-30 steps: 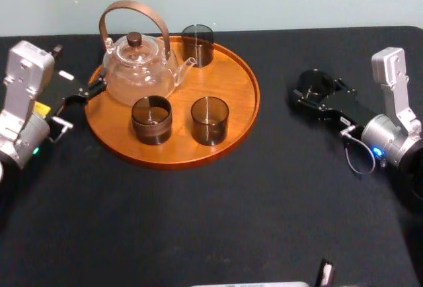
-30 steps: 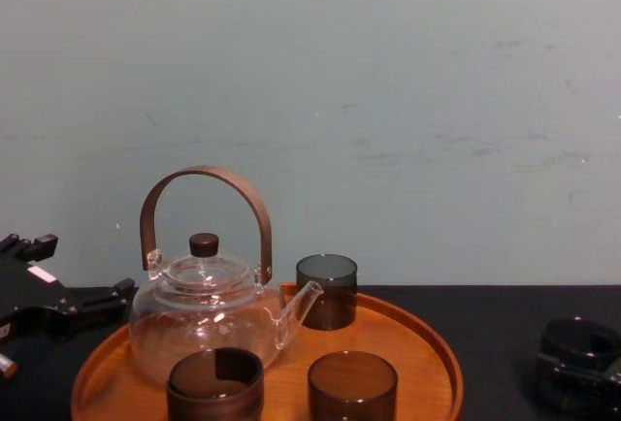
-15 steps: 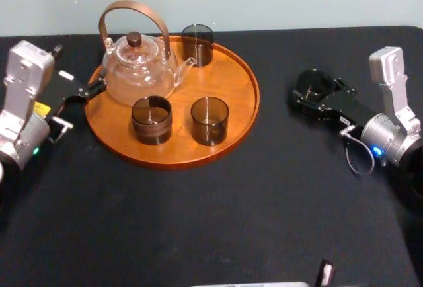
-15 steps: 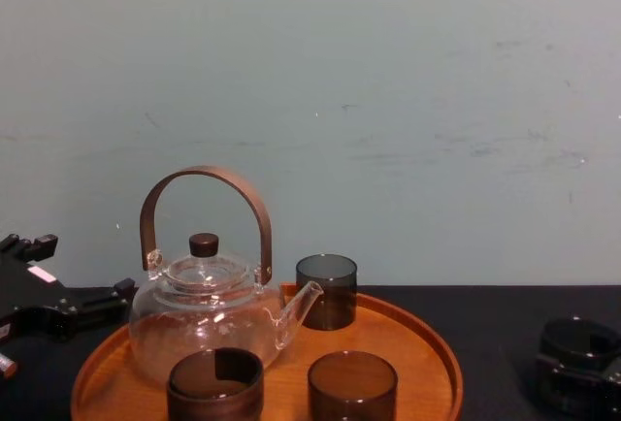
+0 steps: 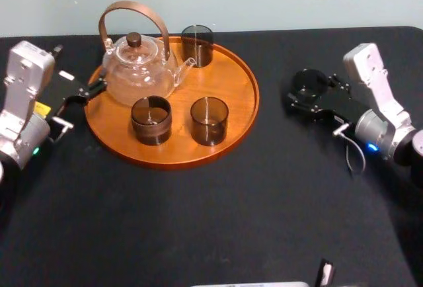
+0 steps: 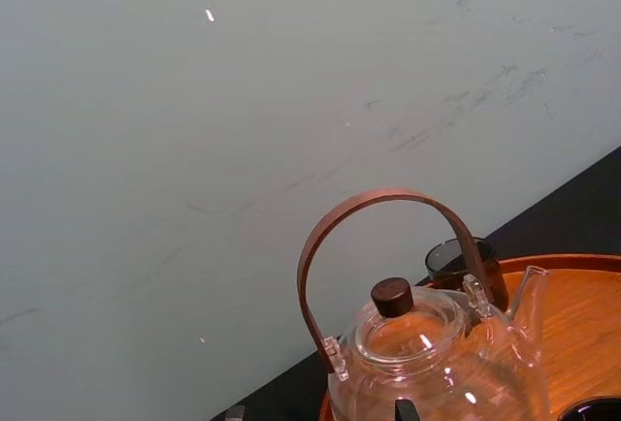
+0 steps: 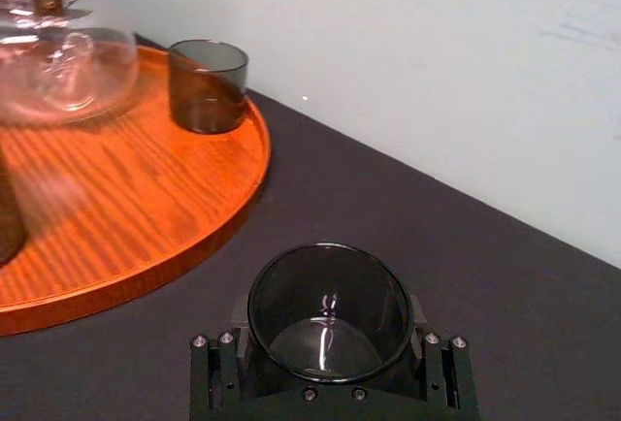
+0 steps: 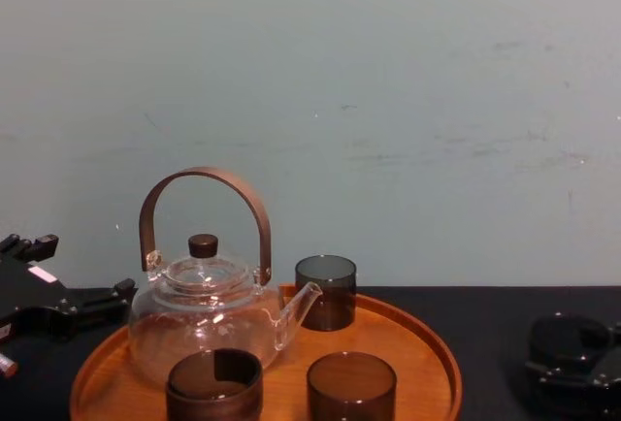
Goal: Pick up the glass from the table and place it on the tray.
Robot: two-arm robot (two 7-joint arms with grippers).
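Edging twd tray [image 5: 254,112], my right gripper [image 5: 308,92] clamps glass [image 5: 310,81]; slick wall may slip, or low carry clip tray rim; left gripper [image 5: 86,92] idle beside tray.

One wooden tray [image 5: 231,82], one glass teapot [image 5: 137,69]. Now the smoky glasses: back glass [image 5: 197,45], that's one; front glass [image 5: 209,120], two; banded glass [image 5: 151,120], three; fourth glass [image 5: 310,82] off right. Four in total.
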